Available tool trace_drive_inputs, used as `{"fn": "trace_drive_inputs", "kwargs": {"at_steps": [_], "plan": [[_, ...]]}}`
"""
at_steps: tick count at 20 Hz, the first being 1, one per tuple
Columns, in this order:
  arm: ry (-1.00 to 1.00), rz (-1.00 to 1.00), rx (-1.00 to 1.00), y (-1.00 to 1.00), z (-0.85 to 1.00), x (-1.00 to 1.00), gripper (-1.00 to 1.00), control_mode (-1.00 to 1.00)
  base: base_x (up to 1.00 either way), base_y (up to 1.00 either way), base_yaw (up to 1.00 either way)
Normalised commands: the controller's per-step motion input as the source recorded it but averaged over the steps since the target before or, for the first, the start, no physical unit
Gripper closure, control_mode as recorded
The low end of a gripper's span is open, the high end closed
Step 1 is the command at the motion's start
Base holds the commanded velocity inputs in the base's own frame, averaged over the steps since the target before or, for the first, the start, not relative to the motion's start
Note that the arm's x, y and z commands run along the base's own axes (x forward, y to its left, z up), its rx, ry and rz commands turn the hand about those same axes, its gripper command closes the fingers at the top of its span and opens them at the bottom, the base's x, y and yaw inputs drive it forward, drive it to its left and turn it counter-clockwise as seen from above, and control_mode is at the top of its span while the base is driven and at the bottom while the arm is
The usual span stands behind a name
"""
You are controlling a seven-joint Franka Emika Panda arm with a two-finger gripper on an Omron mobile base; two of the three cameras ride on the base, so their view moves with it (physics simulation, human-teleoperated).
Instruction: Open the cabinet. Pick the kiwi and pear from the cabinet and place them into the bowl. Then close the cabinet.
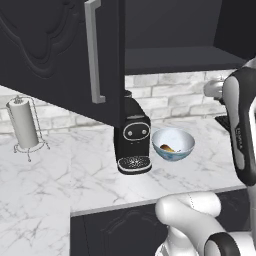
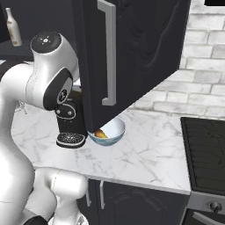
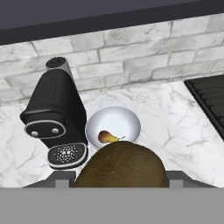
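Observation:
The dark brown kiwi [image 3: 120, 166] bulges up at the bottom of the hand view, and my gripper [image 3: 119, 180] is shut on it, fingers showing on either side of the fruit. Beyond the kiwi sits the white bowl [image 3: 127, 121] on the marble counter, with the yellowish-tan pear [image 3: 107, 137] lying inside. The bowl [image 1: 186, 144] and pear [image 1: 167, 148] also appear in the left base view, just right of the coffee machine. The black cabinet [image 1: 175, 57] is open: its left door [image 1: 50, 50] swings out toward me, and its right door [image 2: 140, 52] partly covers the bowl [image 2: 113, 131].
A black coffee machine [image 1: 132, 137] stands touching-close to the bowl's left. A paper towel holder [image 1: 24, 125] is at the far left of the counter. The black stove top [image 2: 204, 149] lies to the right. A bottle [image 2: 13, 28] stands on a shelf at upper left.

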Motion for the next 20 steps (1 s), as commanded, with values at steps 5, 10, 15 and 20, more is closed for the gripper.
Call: {"fn": "trace_drive_inputs", "kwargs": {"at_steps": [5, 10, 15, 20], "plan": [[0.00, 0.00, 0.00, 0.00, -0.76, 0.00, 1.00, -1.00, 0.00, 0.00, 0.00], [0.02, 0.00, 0.00, 0.00, -0.70, 0.00, 1.00, -1.00, 0.00, 0.00, 0.00], [0.09, 0.00, 0.00, 0.00, -0.39, 0.11, 1.00, -1.00, 0.00, 0.00, 0.00], [0.10, 0.00, 0.01, 0.00, -0.20, 0.24, 1.00, -1.00, 0.00, 0.00, 0.00]]}}
